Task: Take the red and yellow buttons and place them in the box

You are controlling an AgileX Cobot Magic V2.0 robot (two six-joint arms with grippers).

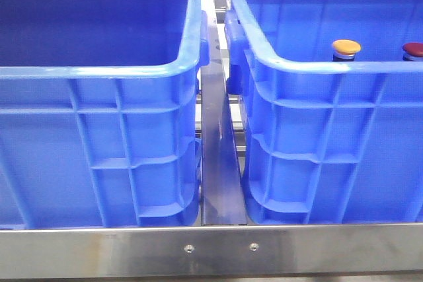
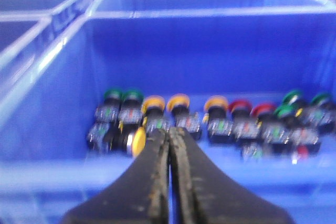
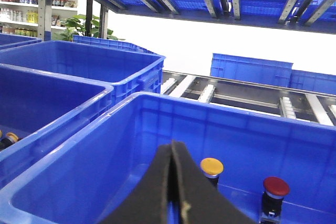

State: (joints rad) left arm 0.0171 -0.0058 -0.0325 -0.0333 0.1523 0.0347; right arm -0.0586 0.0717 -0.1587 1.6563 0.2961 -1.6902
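where two blue crates stand, one yellow button, one red button

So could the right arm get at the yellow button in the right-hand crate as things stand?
Probably yes. The right gripper, jaws shut, hangs over the open right crate, and the yellow button stands upright just ahead, apart from the red button.

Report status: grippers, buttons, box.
Left gripper shut, empty. Right gripper shut, empty. Yellow button and red button upright inside right box. Nothing blocking.
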